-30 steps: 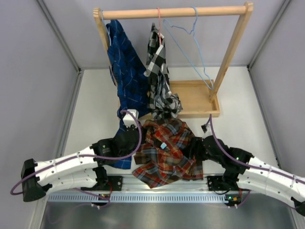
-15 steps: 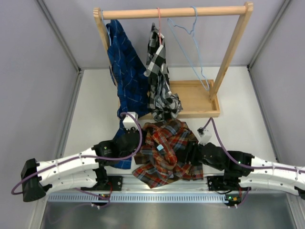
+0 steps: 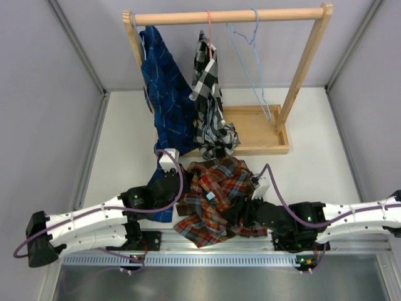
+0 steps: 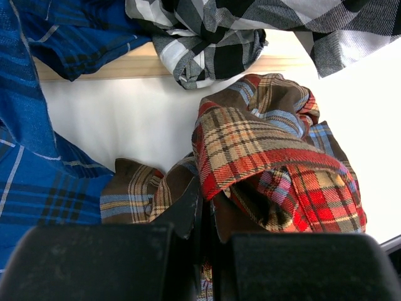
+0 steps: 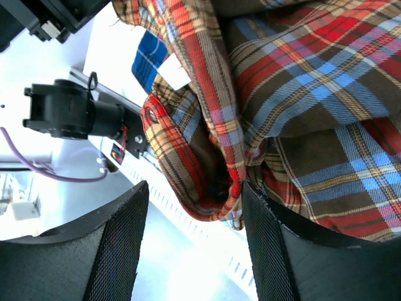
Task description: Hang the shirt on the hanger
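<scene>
The red-orange, brown and blue plaid shirt (image 3: 219, 191) lies crumpled on the table in front of the rack, its light blue neck label facing up. My left gripper (image 3: 180, 195) is at the shirt's left edge. In the left wrist view its jaws (image 4: 210, 207) are shut on a fold of the shirt (image 4: 269, 157). My right gripper (image 3: 237, 216) is at the shirt's lower right, open (image 5: 194, 188), with a hanging fold of the shirt (image 5: 301, 81) between and above its fingertips. The light blue wire hanger (image 3: 250, 56) hangs empty on the wooden rail.
A wooden rack (image 3: 294, 81) with a tray base stands at the back. A dark blue plaid shirt (image 3: 164, 88) and a black-and-white checked shirt (image 3: 210, 94) on a pink-red hanger hang from it. Grey walls close both sides. The slotted rail (image 3: 207, 258) runs along the near edge.
My right arm has risen and pushed left, so its gripper is now in at the shirt's lower right edge. The shirt has bunched up a little. The blue hanger has swung narrower.
</scene>
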You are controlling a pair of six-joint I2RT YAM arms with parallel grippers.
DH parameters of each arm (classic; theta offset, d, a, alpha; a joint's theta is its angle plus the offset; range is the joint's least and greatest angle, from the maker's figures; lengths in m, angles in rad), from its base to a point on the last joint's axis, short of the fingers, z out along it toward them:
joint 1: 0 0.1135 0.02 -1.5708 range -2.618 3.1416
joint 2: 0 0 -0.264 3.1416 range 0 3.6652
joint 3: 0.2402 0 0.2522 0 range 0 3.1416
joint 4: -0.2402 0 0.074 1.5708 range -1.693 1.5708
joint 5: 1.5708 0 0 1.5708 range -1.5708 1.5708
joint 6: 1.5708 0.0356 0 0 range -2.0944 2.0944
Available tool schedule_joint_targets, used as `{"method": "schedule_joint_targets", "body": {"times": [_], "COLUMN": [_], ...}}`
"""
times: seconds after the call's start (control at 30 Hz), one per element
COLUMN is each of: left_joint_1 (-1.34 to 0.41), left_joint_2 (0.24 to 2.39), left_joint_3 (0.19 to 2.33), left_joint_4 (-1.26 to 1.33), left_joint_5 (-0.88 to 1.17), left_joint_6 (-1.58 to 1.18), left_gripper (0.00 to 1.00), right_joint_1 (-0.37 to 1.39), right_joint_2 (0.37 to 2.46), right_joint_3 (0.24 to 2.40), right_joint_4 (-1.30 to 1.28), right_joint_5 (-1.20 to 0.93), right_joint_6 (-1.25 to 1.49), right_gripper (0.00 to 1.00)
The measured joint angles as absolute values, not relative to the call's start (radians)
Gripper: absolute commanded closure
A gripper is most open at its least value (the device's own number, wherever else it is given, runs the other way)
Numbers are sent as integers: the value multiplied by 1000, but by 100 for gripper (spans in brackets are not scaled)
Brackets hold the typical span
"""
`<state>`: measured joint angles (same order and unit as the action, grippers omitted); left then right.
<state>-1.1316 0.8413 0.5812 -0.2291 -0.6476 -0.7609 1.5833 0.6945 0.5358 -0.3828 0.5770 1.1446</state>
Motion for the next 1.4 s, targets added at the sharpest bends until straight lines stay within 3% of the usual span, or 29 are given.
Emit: {"method": "schedule_joint_targets", "body": {"times": [0.23,0.47,0.73,0.83,1.0,1.07,1.1,1.13,1.3,1.4], "left_joint_1": [-1132,-1132,-1132,-1132,-1132,-1132,-1132,-1132,-1132,-1132], "left_joint_2": [815,807,754,740,739,739,739,736,709,677], "left_joint_3": [577,575,574,574,570,568,567,565,564,585], "left_joint_4": [-228,-220,-191,-184,-182,-182,-181,-183,-188,-202], "left_joint_5": [-645,-636,-622,-623,-623,-624,-627,-630,-648,-647], "left_joint_6": [-761,-765,-765,-765,-765,-765,-765,-765,-757,-723], "left_gripper": [100,100,100,100,100,100,100,100,100,100], "right_joint_1": [1595,1595,1462,1455,1454,1454,1454,1454,1456,1455], "right_joint_2": [771,829,838,847,902,908,907,905,876,871], "right_joint_3": [563,564,551,521,517,517,516,514,524,650], "right_joint_4": [-390,-390,-350,-288,-215,-196,-188,-181,-207,-357], "right_joint_5": [629,683,653,601,519,492,478,467,458,500], "right_joint_6": [1165,1147,1065,1035,981,970,968,964,939,875], "right_gripper": [47,76,74,69,71,76,84,100,100,100]}}
